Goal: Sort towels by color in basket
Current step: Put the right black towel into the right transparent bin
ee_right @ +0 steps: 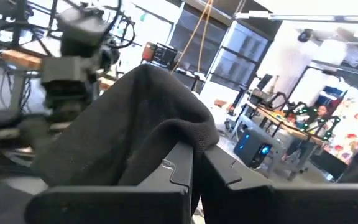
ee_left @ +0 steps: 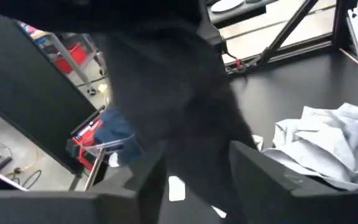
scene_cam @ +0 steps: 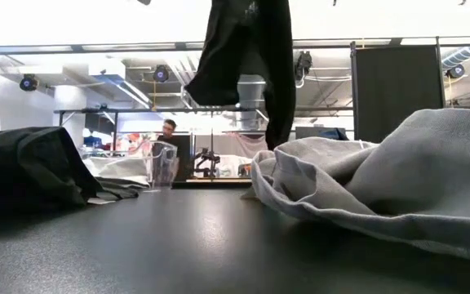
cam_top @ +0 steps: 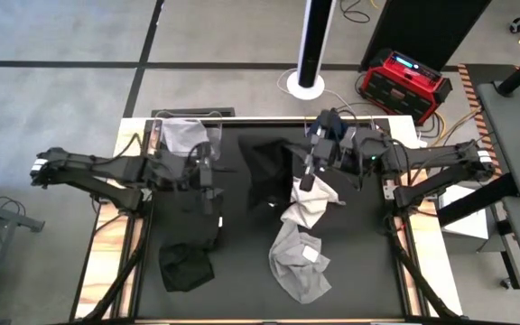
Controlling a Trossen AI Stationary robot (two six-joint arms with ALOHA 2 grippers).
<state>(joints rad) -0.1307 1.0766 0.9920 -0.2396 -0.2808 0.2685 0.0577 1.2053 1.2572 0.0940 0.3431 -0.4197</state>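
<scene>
My right gripper point(cam_top: 307, 181) point(ee_right: 197, 168) is over the table's middle, shut on a black towel point(cam_top: 267, 171) point(ee_right: 123, 130) that hangs in the air point(scene_cam: 239, 57). My left gripper point(cam_top: 210, 200) point(ee_left: 197, 180) is over the table's left half, open and empty. Another black towel point(cam_top: 186, 267) point(scene_cam: 23, 167) lies crumpled near the left front corner. A pile of light grey and white towels point(cam_top: 303, 244) point(scene_cam: 382, 171) lies in the middle, reaching toward the near edge. My left gripper has nothing between its two fingers; the black towel in my right gripper hangs in front of them. My right gripper pinches a bunched fold of its black towel point(ee_right: 188, 134) between its two fingers. The towel hangs below, clear of the table point(scene_cam: 280, 131).
A clear basket point(cam_top: 184, 135) point(scene_cam: 163, 163) stands at the far left corner with a grey cloth in it. A white pole base and a red box point(cam_top: 404, 81) stand on the floor beyond the far edge. People and benches show in the room behind.
</scene>
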